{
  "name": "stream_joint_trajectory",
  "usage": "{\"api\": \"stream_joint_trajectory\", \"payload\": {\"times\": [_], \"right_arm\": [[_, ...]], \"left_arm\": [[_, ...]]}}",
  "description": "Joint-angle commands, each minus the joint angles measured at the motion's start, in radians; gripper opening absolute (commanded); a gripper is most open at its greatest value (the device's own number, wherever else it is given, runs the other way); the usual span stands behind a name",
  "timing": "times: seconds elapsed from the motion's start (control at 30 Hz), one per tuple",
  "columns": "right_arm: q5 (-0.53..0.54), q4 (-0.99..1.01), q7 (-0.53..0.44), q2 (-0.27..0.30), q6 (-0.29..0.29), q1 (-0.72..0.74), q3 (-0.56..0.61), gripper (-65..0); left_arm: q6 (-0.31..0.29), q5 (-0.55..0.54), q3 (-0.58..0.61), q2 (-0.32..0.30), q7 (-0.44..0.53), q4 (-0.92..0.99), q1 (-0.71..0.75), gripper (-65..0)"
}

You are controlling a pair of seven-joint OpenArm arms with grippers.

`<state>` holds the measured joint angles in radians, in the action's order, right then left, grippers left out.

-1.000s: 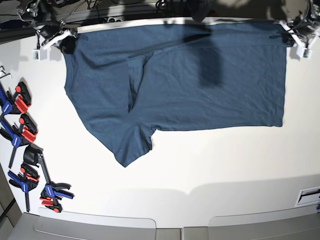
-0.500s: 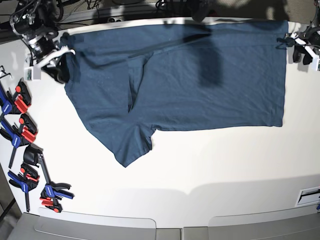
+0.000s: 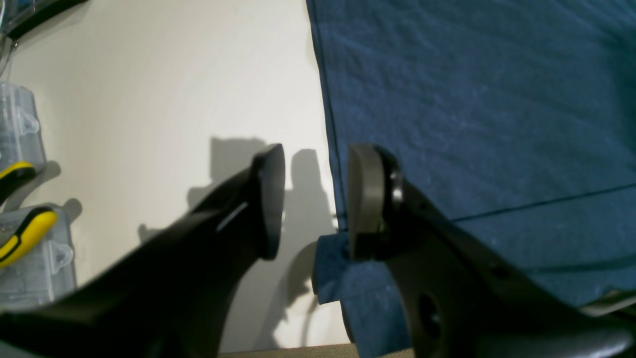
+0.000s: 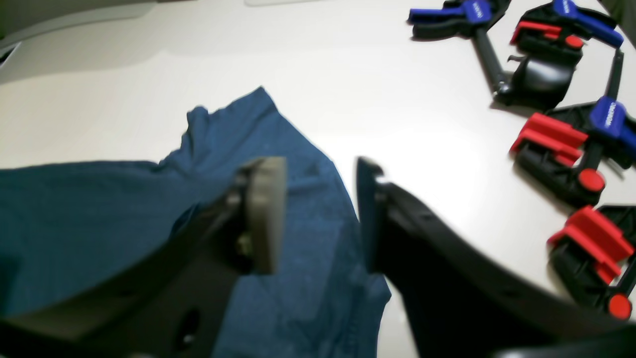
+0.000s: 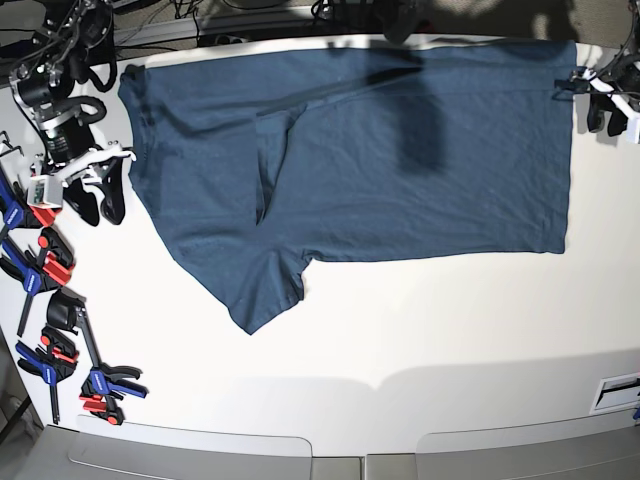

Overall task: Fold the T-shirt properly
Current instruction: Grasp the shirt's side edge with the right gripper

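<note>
The dark teal-blue T-shirt (image 5: 400,150) lies flat across the far half of the white table (image 5: 400,330), with one sleeve (image 5: 262,290) pointing toward the front. Its neck label is not visible. My right gripper (image 5: 98,198) is open and empty just off the shirt's left edge; in the right wrist view (image 4: 318,214) it hangs above the shirt's edge (image 4: 308,298). My left gripper (image 5: 605,116) is open and empty at the shirt's far right corner; in the left wrist view (image 3: 315,199) its fingers straddle the hem (image 3: 330,124) without holding it.
Several blue and red clamps (image 5: 45,270) (image 4: 571,149) lie along the table's left edge, close to my right gripper. Clear plastic boxes with yellow-handled tools (image 3: 20,223) sit beyond the shirt's right edge. A white label (image 5: 615,392) is at the front right.
My right gripper has let go of the far left corner and moved toward the front along the left edge. My left gripper has released the far right corner and backed off a little to the right.
</note>
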<state>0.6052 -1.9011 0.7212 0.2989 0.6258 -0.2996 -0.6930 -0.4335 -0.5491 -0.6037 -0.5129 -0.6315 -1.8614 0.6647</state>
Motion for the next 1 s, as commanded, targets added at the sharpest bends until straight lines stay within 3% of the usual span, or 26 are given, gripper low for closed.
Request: {"api": "stream_joint_trajectory", "payload": {"times": [0.0, 0.2, 0.33, 0.6, 0.7, 0.97], "right_arm": [[0.001, -0.014, -0.031, 0.014, 0.003, 0.006, 0.002, -38.2], [-0.006, 0.056, -0.04, 0.014, 0.002, 0.014, 0.076, -38.0], [-0.081, 0.169, -0.064, 0.014, -0.003, 0.073, 0.147, -38.0], [-0.143, 0.518, -0.097, 0.015, -0.006, 0.299, 0.248, -37.8], [-0.146, 0.658, -0.097, 0.026, -0.005, 0.39, 0.28, -33.3], [-0.29, 0.957, -0.196, 0.082, -0.025, 0.59, 0.375, -32.1]], "left_arm": [[0.0, -0.01, -0.013, -0.017, 0.02, -0.017, 0.003, -45.5], [0.0, -0.01, -0.013, -0.017, 0.031, -0.017, 0.0, -45.5], [0.0, -0.01, -0.013, -0.017, 0.035, -0.017, 0.0, -45.5], [0.0, -0.01, -0.013, -0.016, 0.034, -0.017, 0.0, -45.5], [0.0, -0.01, -0.013, -0.016, 0.034, -0.017, 0.0, -45.5], [0.0, -0.01, -0.013, -0.017, 0.035, -0.017, 0.0, -45.5]]}}
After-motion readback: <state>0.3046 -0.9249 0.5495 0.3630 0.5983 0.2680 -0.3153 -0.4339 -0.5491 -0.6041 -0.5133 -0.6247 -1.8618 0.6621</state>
